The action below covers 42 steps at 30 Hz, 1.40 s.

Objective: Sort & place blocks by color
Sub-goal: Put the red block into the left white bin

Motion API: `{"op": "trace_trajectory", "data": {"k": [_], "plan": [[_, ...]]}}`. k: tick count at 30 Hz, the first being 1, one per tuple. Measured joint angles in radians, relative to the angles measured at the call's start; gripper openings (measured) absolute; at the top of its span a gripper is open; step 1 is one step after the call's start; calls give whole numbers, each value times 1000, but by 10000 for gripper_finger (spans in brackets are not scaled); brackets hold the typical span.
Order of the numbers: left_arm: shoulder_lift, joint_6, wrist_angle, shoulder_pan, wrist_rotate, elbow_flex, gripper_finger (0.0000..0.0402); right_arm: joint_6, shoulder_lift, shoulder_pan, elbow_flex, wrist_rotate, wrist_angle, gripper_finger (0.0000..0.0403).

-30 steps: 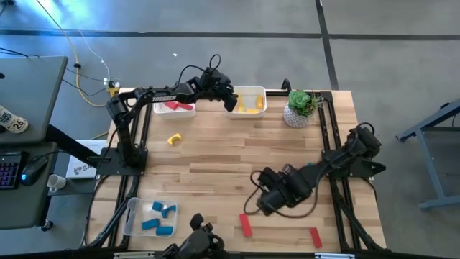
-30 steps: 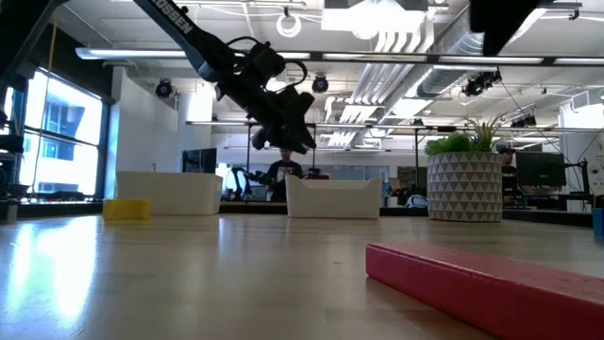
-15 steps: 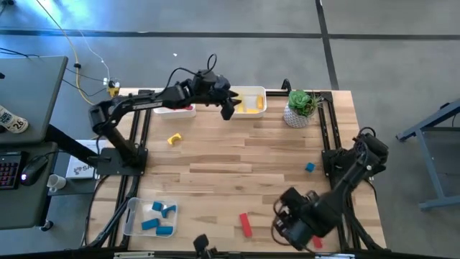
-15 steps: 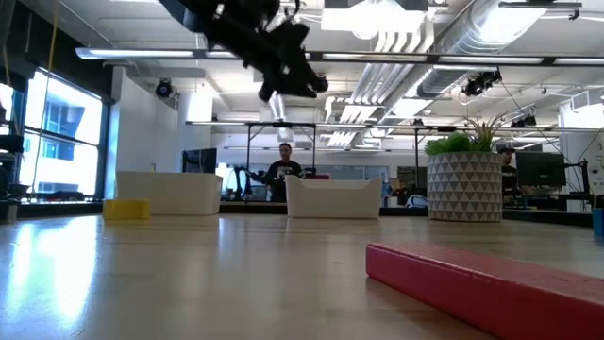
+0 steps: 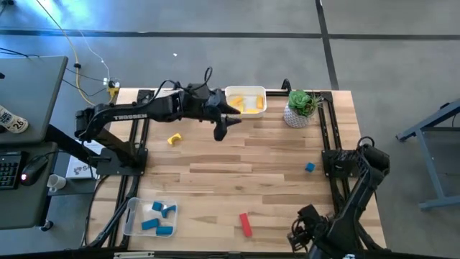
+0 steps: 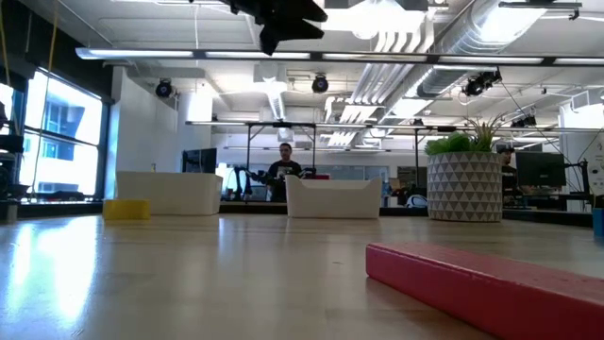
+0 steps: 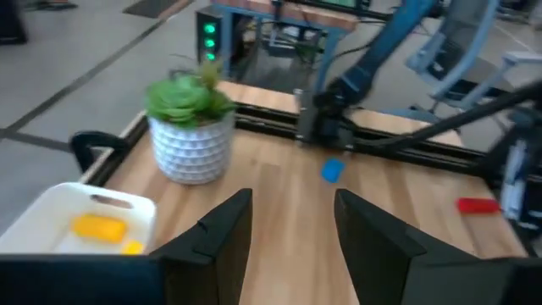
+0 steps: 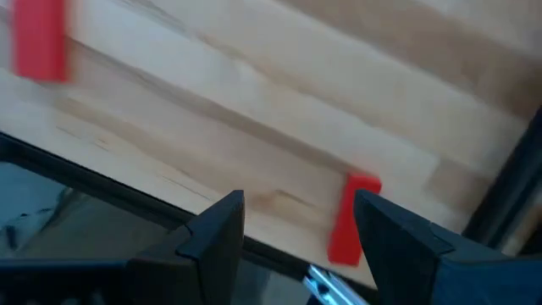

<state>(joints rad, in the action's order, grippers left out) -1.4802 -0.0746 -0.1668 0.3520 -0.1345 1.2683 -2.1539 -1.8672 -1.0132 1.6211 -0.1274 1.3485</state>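
The left gripper [image 5: 224,128] hangs high over the table with its fingers [image 7: 222,230] apart and nothing between them; the white bin [image 5: 260,106] of yellow blocks [image 5: 248,104] sits just beyond it, the potted plant [image 5: 300,106] farther ahead, and a loose yellow block [image 5: 173,139] lies behind it. The right gripper [image 8: 292,233] hovers at the table's near edge, fingers apart and empty, with one red block [image 8: 351,219] just below its fingertips and another red block [image 5: 245,224] off to its side. Blue blocks [image 5: 159,217] rest in the clear bin [image 5: 130,214], well apart from both grippers.

Two red blocks [image 8: 38,38] [image 8: 349,220], one loose yellow block [image 5: 173,139], one loose blue block [image 5: 309,167], one plant [image 5: 300,106].
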Motion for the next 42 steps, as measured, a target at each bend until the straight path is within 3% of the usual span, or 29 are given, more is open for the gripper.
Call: {"op": "trace_trajectory", "data": {"k": [5,16,21,42], "plan": [[2,0,-31,-77,20,-1,156,-96,-42,-50,0,25,-27,209],[-2,139,-31,-257,243,-1,156,-142,-115,-129,0,55,-51,209],[-2,168,-20,-305,298,-1,156,-152,-145,-143,0,85,-51,209],[-2,166,-1,-322,303,-1,156,-177,-259,-173,0,144,-71,209]]}}
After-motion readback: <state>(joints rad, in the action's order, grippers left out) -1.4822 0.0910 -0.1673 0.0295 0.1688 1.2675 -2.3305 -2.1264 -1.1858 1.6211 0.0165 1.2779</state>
